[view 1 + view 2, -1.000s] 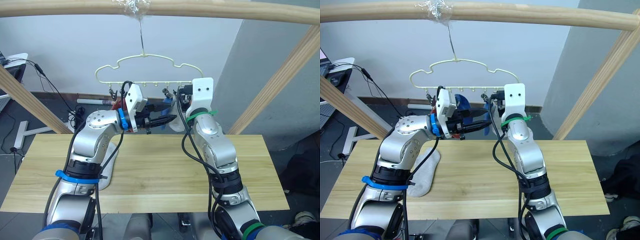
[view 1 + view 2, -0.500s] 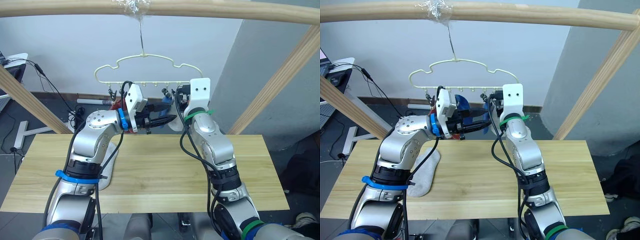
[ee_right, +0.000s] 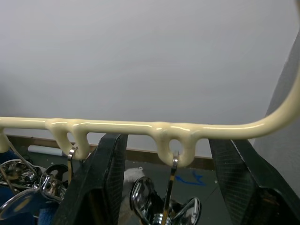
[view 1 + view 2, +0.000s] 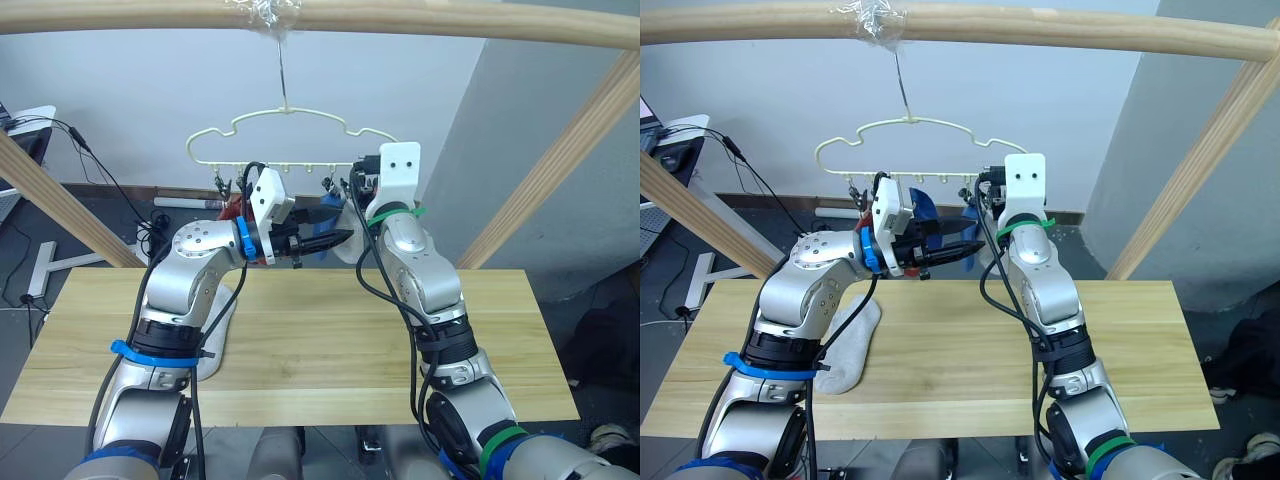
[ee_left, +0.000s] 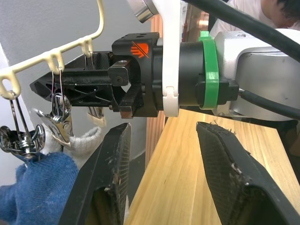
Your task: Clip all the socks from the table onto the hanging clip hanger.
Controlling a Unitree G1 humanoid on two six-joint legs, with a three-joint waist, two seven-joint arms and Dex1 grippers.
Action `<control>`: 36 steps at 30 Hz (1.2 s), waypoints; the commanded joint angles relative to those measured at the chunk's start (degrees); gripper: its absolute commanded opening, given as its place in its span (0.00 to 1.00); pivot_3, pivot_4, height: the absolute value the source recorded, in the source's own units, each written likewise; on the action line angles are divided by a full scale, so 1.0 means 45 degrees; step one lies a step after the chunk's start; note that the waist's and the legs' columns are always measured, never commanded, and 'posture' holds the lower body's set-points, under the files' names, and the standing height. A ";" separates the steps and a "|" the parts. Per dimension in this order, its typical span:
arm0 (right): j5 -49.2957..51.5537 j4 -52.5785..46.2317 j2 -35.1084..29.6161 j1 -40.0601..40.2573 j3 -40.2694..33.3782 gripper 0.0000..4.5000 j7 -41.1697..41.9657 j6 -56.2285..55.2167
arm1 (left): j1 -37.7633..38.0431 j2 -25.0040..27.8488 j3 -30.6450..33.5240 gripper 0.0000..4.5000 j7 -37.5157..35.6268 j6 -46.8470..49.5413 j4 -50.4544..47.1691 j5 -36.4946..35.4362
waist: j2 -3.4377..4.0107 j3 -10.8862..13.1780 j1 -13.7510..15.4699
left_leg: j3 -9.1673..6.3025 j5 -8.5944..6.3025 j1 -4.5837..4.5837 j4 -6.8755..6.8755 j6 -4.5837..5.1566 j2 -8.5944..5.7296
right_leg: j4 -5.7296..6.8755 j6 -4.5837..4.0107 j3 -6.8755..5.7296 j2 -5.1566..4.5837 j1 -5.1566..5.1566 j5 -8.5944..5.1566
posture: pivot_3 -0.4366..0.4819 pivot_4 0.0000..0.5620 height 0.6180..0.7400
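A light grey sock (image 4: 852, 345) is lying limp on the table (image 4: 1140, 340) at left; being soft and light, it is best pinched at the cuff. Above, the clip hanger (image 4: 290, 150) is dangling freely. Both end effectors, left (image 5: 164, 154) and right (image 3: 166, 154), are standing spread, holding nothing.

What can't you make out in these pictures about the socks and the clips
- Count of socks on the clip hanger: head views, both arms cover the clips.
- Grey sock on the table: partly behind the left arm.
- Blue sock: cut off by the left wrist view's edge.
- Clip: cut off below, right wrist view.
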 commanded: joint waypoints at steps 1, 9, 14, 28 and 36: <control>0.0108 -0.0530 0.0830 -0.0444 0.0001 0.60 -0.0148 -0.0203 | -0.0086 0.0044 0.0011 0.51 -0.0079 -0.0191 -0.0376 -0.0001 | 0.0000 0.0000 0.0000 | 0.0000 0.0000 0.0001 0.0000 0.0000 0.0000 | 0.0001 0.0000 -0.0001 0.0000 0.0000 0.0000 | 0.41 0.43 0.61; 0.0274 -0.0884 0.0894 -0.0243 0.0065 0.23 -0.0093 -0.0039 | -0.0075 0.0028 -0.0009 0.51 -0.0076 -0.0194 -0.0410 0.0001 | 0.0000 0.0000 0.0000 | 0.0000 0.0000 0.0001 0.0000 0.0000 0.0000 | 0.0001 0.0000 0.0000 0.0000 0.0000 0.0000 | 0.41 0.43 0.61; 0.0471 -0.0978 0.0917 -0.0292 0.0125 0.00 -0.0001 -0.0027 | 0.0000 0.0059 0.0027 0.51 -0.0027 -0.0104 -0.0494 -0.0034 | 0.0000 0.0000 -0.0001 | -0.0001 0.0000 0.0001 0.0000 0.0000 0.0001 | 0.0001 0.0000 0.0000 0.0000 0.0000 0.0000 | 0.41 0.43 0.61; 0.0856 -0.1209 0.0704 -0.0359 0.0367 0.00 0.0766 0.0175 | 0.1367 0.0587 0.0644 0.51 0.0941 0.0668 -0.1473 -0.0200 | 0.0000 0.0000 -0.0057 | 0.0003 0.0000 0.0003 -0.0002 0.0000 0.0005 | 0.0003 0.0000 0.0002 0.0001 -0.0006 0.0000 | 0.41 0.42 0.61; 0.0871 -0.1368 0.0544 -0.0287 0.0333 0.00 0.1047 0.0373 | 0.4999 0.1357 0.2007 0.91 0.3775 0.0173 -0.0753 0.1702 | 0.0003 0.0001 -0.0140 | 0.0007 -0.0001 -0.0002 -0.0015 0.0001 0.0021 | 0.0016 -0.0001 0.0008 0.0006 -0.0041 0.0001 | 0.41 0.42 0.61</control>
